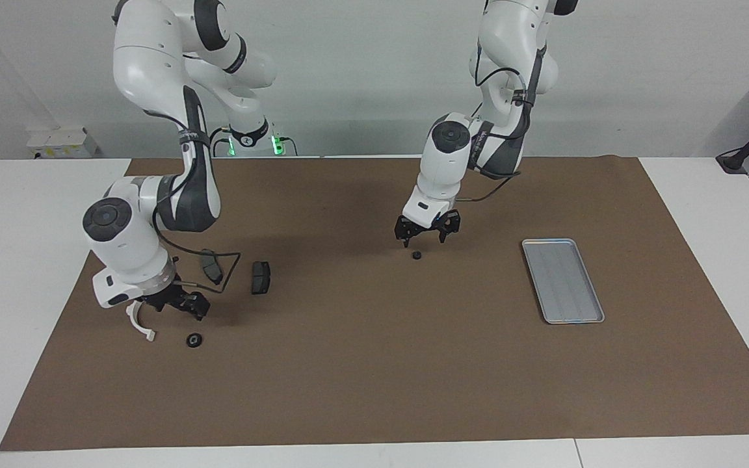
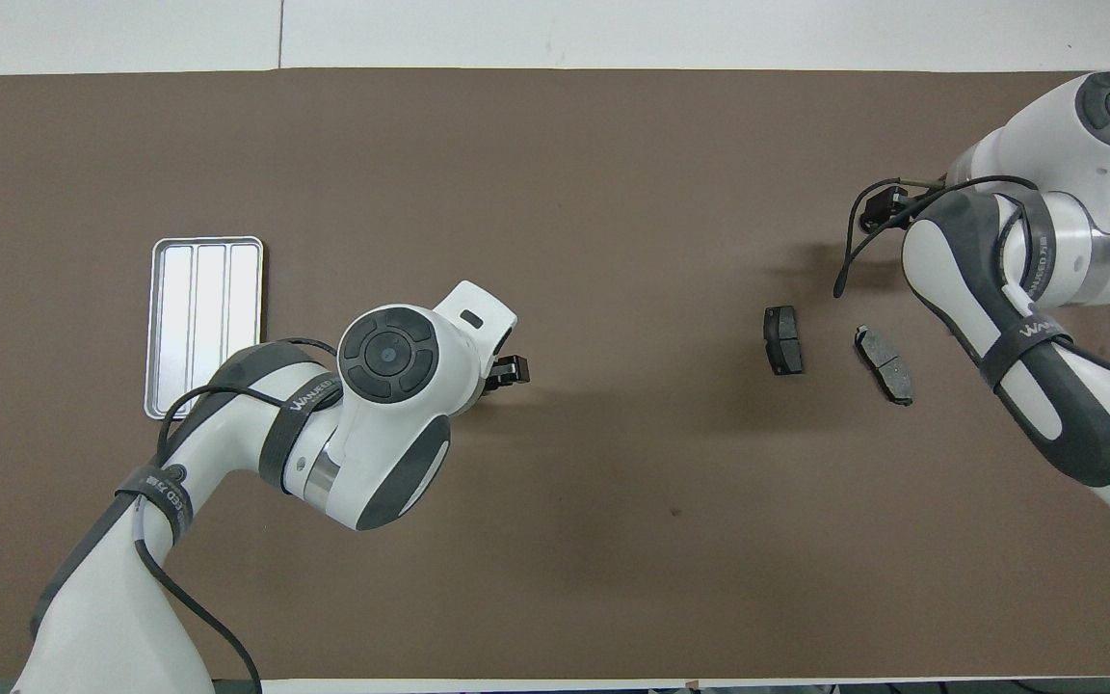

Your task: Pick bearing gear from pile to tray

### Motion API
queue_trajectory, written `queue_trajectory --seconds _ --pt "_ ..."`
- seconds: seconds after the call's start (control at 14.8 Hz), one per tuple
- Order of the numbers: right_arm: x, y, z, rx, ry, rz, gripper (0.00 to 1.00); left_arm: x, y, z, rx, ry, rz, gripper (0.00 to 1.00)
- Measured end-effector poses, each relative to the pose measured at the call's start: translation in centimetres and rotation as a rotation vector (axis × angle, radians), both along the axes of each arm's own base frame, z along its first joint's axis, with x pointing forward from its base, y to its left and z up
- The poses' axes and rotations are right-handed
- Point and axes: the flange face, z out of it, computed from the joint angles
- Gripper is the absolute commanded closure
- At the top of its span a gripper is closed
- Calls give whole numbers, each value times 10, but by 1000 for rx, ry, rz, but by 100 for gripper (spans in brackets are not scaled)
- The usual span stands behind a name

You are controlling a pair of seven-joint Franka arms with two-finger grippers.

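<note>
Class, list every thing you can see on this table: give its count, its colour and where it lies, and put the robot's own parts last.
Tray: one, silver, on the mat at the left arm's end, nothing in it.
Small round parts: two, black; one mid-mat under the left gripper, one beside the white arc.
Brake pads: two, dark grey; one and another side by side toward the right arm's end.
White arc: one, white, partly hidden under the right gripper.
Mat: one, brown, covering the white table.
Left gripper: open, just above the mid-mat round part.
Right gripper: open, low over the round part beside the white arc.
</note>
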Motion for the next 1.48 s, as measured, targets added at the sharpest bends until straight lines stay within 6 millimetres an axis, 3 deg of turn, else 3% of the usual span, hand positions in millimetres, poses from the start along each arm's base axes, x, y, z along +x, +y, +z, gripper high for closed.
queue_trajectory --seconds 0.27,0.94,1.35,1.48 --pt "7 1 -25 -3 -21 12 0 2 0 -9 13 -11 -14 1" --pt "22 10 -43 6 -45 17 1 4 1 -25 25 -6 -18 1" --pt "23 10 -42 7 -47 17 30 0 0 -33 21 -9 -25 1" --pt "23 11 -43 8 -47 17 50 -2 0 -36 22 -7 -25 1"
